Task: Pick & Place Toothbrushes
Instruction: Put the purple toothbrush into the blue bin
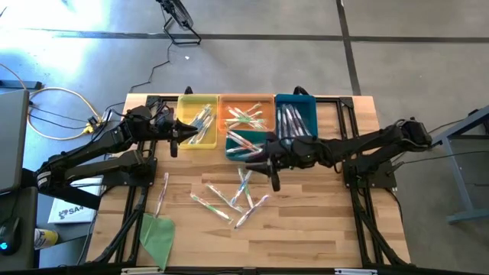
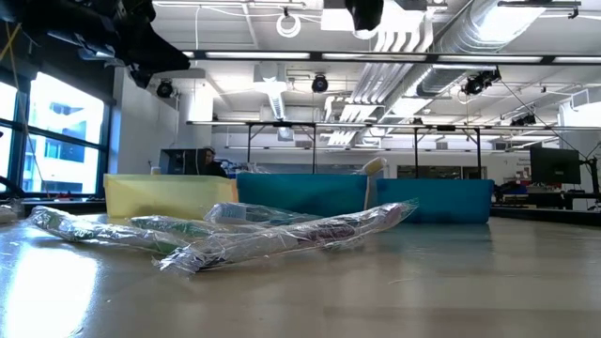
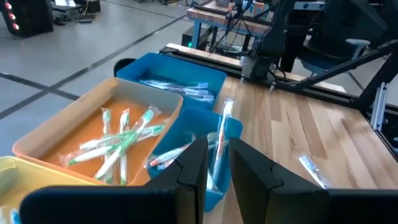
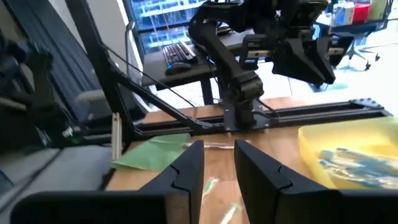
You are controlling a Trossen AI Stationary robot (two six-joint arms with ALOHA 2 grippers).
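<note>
Several clear-wrapped toothbrushes (image 1: 229, 198) lie loose on the wooden table, and one more (image 1: 162, 191) lies apart to their left. Others lie in the yellow bin (image 1: 197, 121), the orange bin (image 3: 118, 146), the blue bin (image 1: 296, 114) and the small teal bin (image 1: 244, 145). One toothbrush with a pink end (image 3: 221, 134) leans on the teal bin's rim. My left gripper (image 3: 219, 146) hangs level beside the yellow bin, narrowly open and with nothing between its fingers. My right gripper (image 1: 273, 177) hovers above the table by the teal bin, also narrowly open and holding nothing (image 4: 217, 146).
A flat green sheet (image 1: 157, 233) lies at the table's near left corner. Three of the four bins stand in a row along the far edge. Dark rails (image 1: 359, 183) run along both sides of the table. Bare wood shows on the near right (image 1: 321, 229).
</note>
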